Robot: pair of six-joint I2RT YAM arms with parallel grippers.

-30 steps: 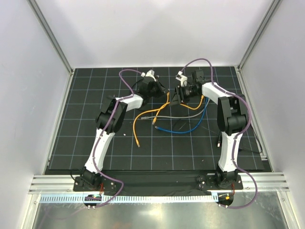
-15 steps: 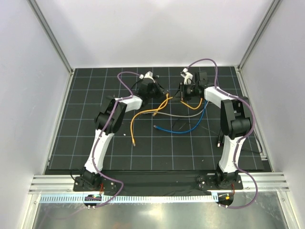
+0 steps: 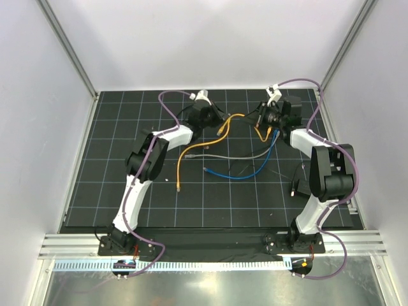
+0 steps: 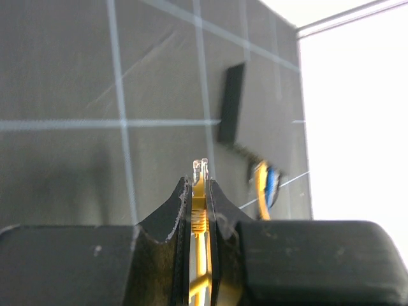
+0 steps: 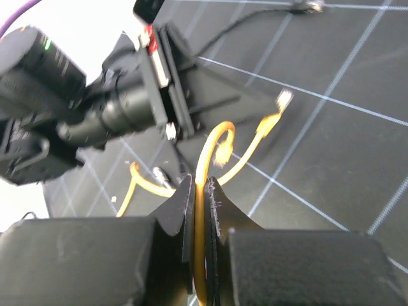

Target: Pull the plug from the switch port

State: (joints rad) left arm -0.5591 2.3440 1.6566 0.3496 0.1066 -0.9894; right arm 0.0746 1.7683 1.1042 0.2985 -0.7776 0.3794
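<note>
Toward the tabletop's [image 4: 64, 64] back right is the switch [image 4: 255, 121], cables [image 4: 264, 185] at its near end. Clear of it, the left gripper's [image 4: 198, 183] jaws clamp a yellow plug [image 4: 200, 169]. The right gripper's [image 5: 200, 182] jaws pinch an orange cable [image 5: 201, 191].

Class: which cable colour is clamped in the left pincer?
The yellow cable, clear plug poking past the left pincer; the blue cable and grey cable lie on the mat.

Two robot arms [image 3: 137, 172], one switch [image 4: 264, 108], two orange cables [image 3: 178, 169], one grey cable [image 3: 223, 155], one blue cable [image 3: 239, 178]
</note>
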